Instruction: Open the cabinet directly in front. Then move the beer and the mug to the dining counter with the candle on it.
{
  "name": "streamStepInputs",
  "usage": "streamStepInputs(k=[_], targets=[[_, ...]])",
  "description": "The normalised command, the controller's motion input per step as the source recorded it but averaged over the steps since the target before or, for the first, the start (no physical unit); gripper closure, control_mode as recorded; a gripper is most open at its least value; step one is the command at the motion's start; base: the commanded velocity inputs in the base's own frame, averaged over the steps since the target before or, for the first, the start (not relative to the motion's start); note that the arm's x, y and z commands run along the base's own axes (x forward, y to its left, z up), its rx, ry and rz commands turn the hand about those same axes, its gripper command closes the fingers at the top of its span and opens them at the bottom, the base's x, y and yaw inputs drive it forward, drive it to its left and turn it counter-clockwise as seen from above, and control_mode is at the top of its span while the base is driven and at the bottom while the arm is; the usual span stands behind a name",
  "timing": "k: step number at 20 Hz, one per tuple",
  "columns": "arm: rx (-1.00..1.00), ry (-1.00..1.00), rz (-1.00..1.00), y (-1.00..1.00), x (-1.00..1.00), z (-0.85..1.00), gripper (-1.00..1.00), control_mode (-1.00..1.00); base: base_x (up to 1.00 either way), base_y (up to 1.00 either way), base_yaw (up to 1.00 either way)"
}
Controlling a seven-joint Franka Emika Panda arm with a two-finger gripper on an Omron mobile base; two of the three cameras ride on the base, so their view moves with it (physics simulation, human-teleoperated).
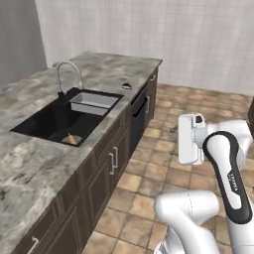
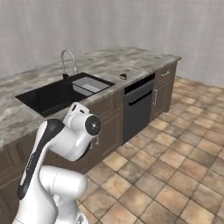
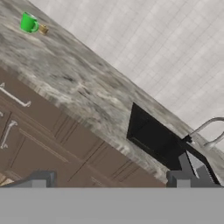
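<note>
The green mug (image 3: 29,22) already stood on the marbled bench (image 3: 65,74) just beside the candle (image 3: 43,29), leaving the beer to fetch, the tool (image 3: 111,180) spread wide and empty.

— Countertop condition? 
— The long grey-brown marbled stone counter (image 1: 44,163) lies largely bare; the black recessed sink (image 1: 64,119) and curved silver faucet (image 1: 67,74) interrupt its middle.
— Far end? 
— The bright green mug (image 3: 29,22) stands just beside the small tan candle (image 3: 43,29); open stone surrounds them.
</note>
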Motion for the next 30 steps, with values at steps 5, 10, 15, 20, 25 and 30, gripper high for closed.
streamStepInputs(k=[5,10,15,20,25,30], targets=[[0.00,0.00,0.00,0.00,0.00,0.00,-1.00,1.00,0.23,-0.24,-0.43],[0.00,0.00,0.00,0.00,0.00,0.00,-1.00,1.00,0.29,-0.17,-0.42],[0.00,0.00,0.00,0.00,0.00,0.00,-1.00,1.00,0.44,-0.01,-0.36],[0.00,0.00,0.00,0.00,0.00,0.00,-1.00,1.00,0.73,0.00,-0.28],[0.00,0.00,0.00,0.00,0.00,0.00,-1.00,1.00,0.96,0.07,-0.20],[0.00,0.00,0.00,0.00,0.00,0.00,-1.00,1.00,1.00,0.08,-0.18]])
